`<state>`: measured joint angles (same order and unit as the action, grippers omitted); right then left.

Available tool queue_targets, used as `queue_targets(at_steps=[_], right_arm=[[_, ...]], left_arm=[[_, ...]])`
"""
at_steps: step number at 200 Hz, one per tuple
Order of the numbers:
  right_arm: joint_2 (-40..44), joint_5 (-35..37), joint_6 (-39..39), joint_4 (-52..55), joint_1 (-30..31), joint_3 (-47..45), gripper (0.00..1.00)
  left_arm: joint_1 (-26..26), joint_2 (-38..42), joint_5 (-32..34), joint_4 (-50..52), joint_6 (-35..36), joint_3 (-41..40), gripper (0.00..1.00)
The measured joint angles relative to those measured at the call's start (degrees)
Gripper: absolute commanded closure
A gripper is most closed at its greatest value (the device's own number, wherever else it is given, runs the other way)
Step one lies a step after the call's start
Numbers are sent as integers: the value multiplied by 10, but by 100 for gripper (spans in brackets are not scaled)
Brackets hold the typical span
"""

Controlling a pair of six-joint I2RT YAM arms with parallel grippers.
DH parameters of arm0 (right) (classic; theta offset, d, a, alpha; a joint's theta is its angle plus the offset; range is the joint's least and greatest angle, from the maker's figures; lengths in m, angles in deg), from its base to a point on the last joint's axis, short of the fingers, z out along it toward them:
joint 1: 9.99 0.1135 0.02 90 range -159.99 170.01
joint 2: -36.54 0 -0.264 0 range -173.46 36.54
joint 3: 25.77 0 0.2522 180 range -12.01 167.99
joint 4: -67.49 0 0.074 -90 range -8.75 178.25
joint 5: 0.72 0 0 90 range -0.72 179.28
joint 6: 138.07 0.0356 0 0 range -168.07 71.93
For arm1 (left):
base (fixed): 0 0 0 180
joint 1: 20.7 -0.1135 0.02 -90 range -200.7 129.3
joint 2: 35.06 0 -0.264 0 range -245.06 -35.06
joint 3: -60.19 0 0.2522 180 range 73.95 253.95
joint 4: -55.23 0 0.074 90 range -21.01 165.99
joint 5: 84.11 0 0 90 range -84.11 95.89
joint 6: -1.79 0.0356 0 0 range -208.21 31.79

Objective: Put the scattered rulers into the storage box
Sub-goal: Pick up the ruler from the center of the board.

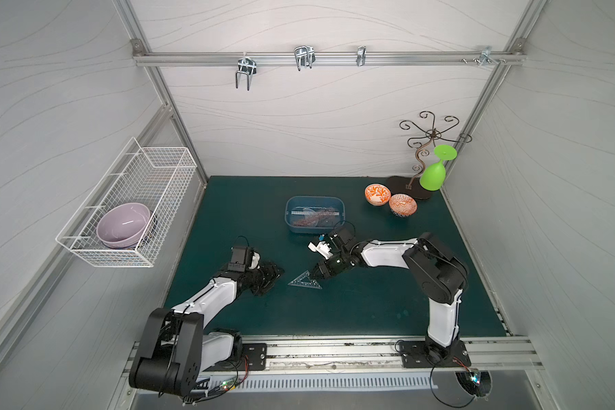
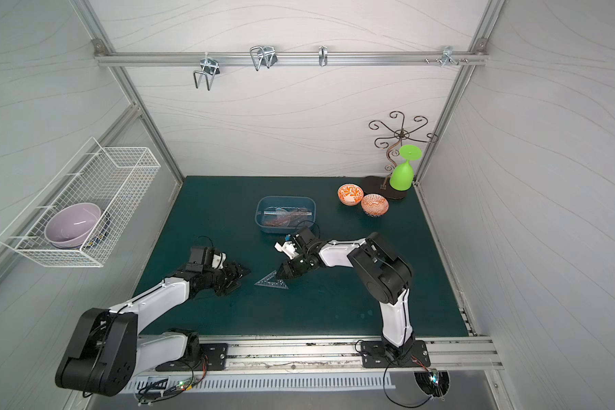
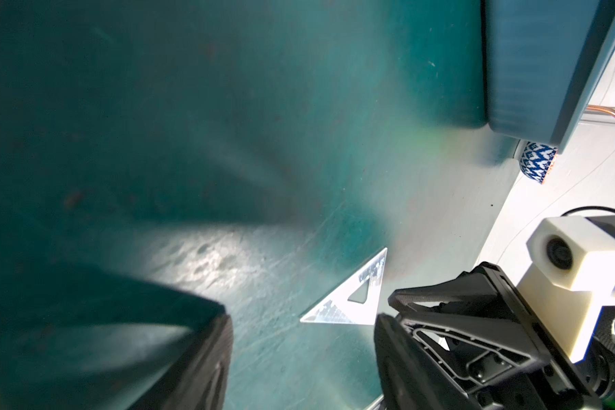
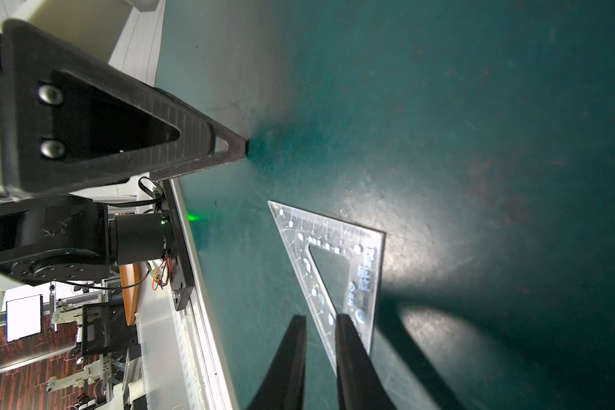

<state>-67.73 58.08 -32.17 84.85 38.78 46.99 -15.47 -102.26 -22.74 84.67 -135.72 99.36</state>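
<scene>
Both top views: box [image 1: 300, 229] [image 2: 268, 229] sits mid-mat with several rulers [image 1: 316, 217] [image 2: 288, 217] piled inside. One clear triangle [image 1: 306, 283] [image 2: 273, 283] lies flat on the mat [image 1: 370, 301], on the arm-base side of the box and well apart from it, between the two grippers. Right gripper [image 1: 314, 273] [image 2: 280, 273] is low at one corner of the triangle. Left gripper [image 1: 277, 278] [image 2: 243, 279] is near the opposite corner, not touching.

Left wrist: left gripper [image 3: 302, 317] has its fingers spread wide and holds nothing. Triangle [image 3: 334, 312] lies flat ahead of the tips, with the right gripper [image 3: 441, 305] at its far side. Box wall [image 3: 533, 71] is beyond.

Right wrist: right gripper [image 4: 320, 319] fingers are narrowly parted, mat shows in the gap, nothing is clamped. One finger [image 4: 352, 355] overlaps the long edge of the triangle [image 4: 366, 269] near a corner. The other finger [image 4: 288, 355] is just beside that edge, over bare mat. Can't tell if either touches the plastic. A left-gripper finger [image 4: 192, 142] is further off, clear of the triangle.
</scene>
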Motion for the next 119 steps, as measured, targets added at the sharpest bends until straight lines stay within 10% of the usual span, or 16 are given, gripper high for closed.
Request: queue_targets(at_steps=[119], right_arm=[[-75,-65,32,-34,-28,14,80]], left_arm=[[18,-28,-14,-76,2,-21,34]])
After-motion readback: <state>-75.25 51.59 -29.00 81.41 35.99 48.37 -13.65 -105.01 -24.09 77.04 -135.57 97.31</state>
